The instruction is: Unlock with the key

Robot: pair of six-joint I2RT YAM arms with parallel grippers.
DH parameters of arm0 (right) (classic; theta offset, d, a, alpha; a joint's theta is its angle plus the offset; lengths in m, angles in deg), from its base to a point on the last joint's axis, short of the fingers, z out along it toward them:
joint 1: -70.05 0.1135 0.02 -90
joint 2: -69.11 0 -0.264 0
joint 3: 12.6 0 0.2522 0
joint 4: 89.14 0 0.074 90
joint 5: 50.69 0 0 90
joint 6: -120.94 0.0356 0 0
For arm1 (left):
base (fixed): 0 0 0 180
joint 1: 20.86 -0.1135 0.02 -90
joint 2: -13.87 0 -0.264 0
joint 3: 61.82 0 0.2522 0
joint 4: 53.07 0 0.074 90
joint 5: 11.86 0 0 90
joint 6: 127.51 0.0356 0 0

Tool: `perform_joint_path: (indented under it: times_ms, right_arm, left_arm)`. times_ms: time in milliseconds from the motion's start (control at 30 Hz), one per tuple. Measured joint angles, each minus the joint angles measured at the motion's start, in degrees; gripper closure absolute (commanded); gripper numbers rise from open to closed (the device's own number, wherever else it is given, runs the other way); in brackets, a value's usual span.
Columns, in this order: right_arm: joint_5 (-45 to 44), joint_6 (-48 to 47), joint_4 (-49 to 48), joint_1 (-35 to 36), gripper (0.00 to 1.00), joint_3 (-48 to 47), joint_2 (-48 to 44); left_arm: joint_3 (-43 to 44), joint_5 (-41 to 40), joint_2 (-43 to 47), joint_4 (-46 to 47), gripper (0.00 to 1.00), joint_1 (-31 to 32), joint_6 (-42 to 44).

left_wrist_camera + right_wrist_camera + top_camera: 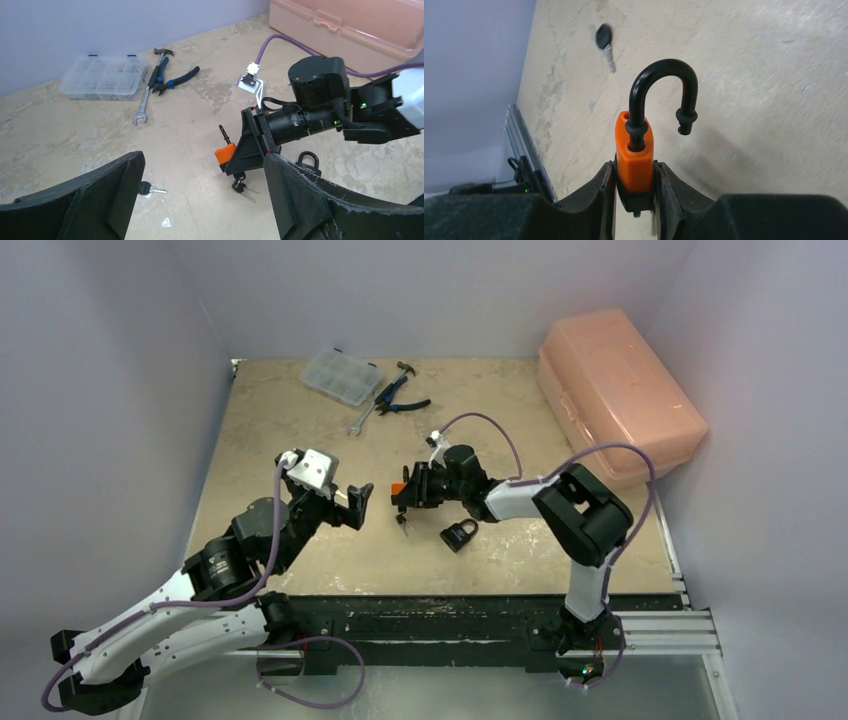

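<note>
Right claw [636,186] is clamped on the orange padlock [634,150] at center frame, shackle [666,85] popped free, keys [241,187] dangling underneath, left claw [202,175] gaping empty, so I'd hold that squeeze firm and lower it gently.

Overhead camera faces the whole table [280,420]; both close wrist cameras share the orange padlock [634,160].
</note>
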Motion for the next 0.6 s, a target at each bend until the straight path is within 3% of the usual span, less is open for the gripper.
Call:
perform_joint_path:
  times_ms: [300,467,600]
  right_arm:
    - [3.69,5.07,-1.05,-4.39,0.97,-12.26,14.84]
    - [5.90,7.76,-1.40,-6.08,0.72,-18.86,20.15]
    - [6.88,8.87,-0.39,-6.99,0.39,-23.52,23.06]
  left_arm:
    - [-0.20,2.80,-1.07,0.74,0.04,-5.49,-0.24]
    - [-0.22,4.22,-1.86,1.11,0.04,-6.82,-0.37]
    - [-0.55,4.76,-1.86,1.46,0.04,-7.08,-0.37]
